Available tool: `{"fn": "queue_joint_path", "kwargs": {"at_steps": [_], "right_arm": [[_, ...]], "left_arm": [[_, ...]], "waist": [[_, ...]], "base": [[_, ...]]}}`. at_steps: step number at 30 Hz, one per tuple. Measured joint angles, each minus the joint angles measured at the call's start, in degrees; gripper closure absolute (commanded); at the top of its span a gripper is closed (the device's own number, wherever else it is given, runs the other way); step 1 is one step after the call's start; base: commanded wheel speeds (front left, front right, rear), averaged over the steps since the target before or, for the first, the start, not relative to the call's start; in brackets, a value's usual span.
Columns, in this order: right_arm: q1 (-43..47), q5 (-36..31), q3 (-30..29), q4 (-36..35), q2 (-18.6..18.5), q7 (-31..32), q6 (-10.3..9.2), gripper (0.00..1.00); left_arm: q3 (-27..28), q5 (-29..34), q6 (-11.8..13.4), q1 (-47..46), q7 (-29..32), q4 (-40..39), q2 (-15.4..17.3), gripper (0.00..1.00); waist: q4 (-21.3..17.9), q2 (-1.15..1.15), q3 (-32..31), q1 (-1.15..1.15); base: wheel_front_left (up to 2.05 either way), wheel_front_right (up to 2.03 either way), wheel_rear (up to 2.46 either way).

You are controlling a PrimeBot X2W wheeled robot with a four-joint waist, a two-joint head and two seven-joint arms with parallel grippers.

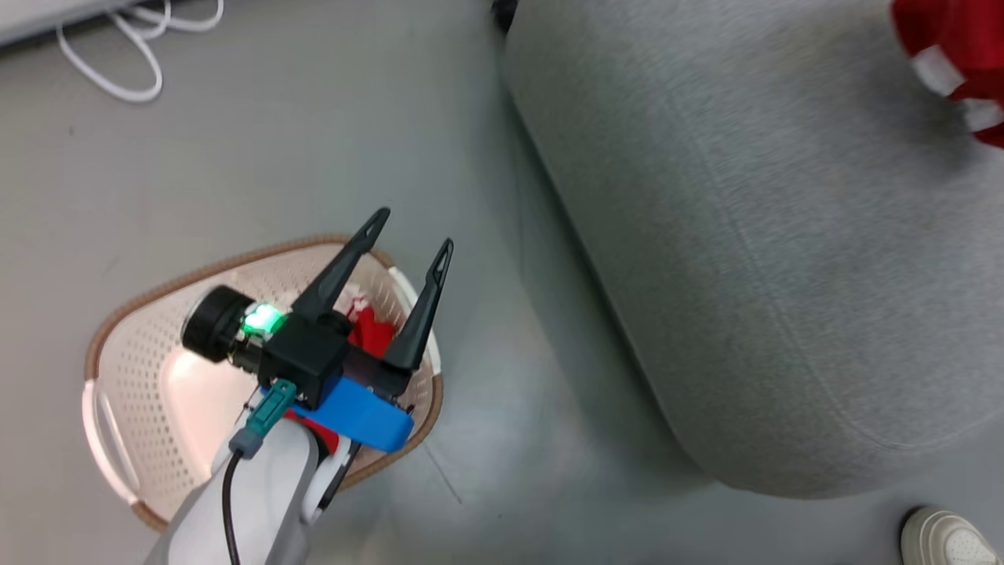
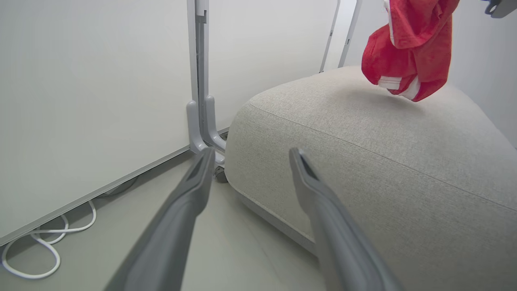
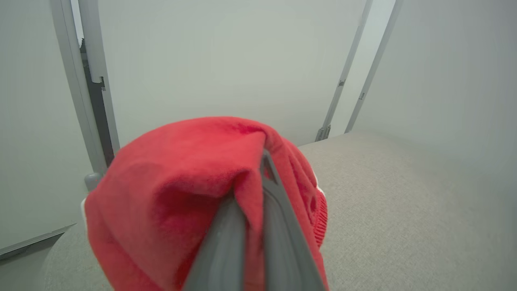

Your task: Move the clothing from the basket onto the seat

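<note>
**Head view:** my left gripper [image 1: 416, 227] hangs over the cream laundry basket [image 1: 235, 263], its two fingers spread apart and empty. More red clothing [image 1: 372, 329] lies inside, against the wall nearest the grey couch seat [image 1: 745, 235].

**Right wrist view:** my right gripper [image 3: 252, 190] is clamped tight on a red jersey [image 3: 173, 169] (white stripes at its hem), which dangles just above the seat's top. A person's pale shoe [image 1: 945, 541] stands near the seat's corner.

I stand in what looks like a lab test room: bare white partition panels [image 2: 89, 101] on grey metal posts [image 2: 200, 81], smooth grey floor [image 1: 235, 141], loose white cable [image 1: 138, 99], one grey seat [image 1: 745, 235].
</note>
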Motion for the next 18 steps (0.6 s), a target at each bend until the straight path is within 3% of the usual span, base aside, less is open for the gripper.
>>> {"fn": "queue_joint_path", "kwargs": {"at_steps": [5, 11, 12, 13, 15, 18], "right_arm": [[0.4, -1.5, -6.3, 0.1, -1.4, -0.9, 0.00, 1.00], [2.4, -3.1, -10.4, 2.1, 0.6, -2.0, 0.00, 1.00], [2.7, -3.5, -10.9, 2.5, 1.0, -2.0, 0.00, 0.89], [2.9, -3.7, -11.3, 2.7, 1.3, -2.1, 0.00, 0.65], [3.3, -4.4, -12.3, 3.1, 1.7, -2.5, 0.00, 0.00], [3.7, -5.2, -13.1, 3.8, 2.0, -2.7, 0.00, 0.00]], "left_arm": [[-1.8, 0.5, 0.0, -3.8, 0.0, -0.5, 0.2, 0.00], [-3.2, 0.8, 0.0, -6.3, 0.0, -0.9, 0.0, 0.00], [-3.2, 0.8, 0.0, -6.4, 0.0, -0.9, 0.0, 0.00], [-3.1, 0.7, 0.0, -6.4, 0.0, -0.9, 0.0, 0.00], [-3.1, 0.4, 0.0, -6.4, 0.0, -0.9, 0.0, 0.00], [-2.9, 0.2, 0.0, -6.4, 0.0, -0.8, -0.4, 0.00]], "waist": [[2.4, 0.00, 5.1, 0.00], [4.9, 0.00, 9.2, 0.00], [5.3, 0.00, 9.5, 0.00], [5.6, 0.00, 9.8, 0.00], [6.2, 0.00, 10.1, 0.00], [6.9, 0.00, 9.7, 0.00]], "base": [[0.00, 0.00, 0.00], [0.00, 0.00, 0.00], [0.00, 0.00, 0.00], [0.00, 0.00, 0.00], [0.00, 0.00, 0.00], [0.00, 0.00, 0.00]]}}
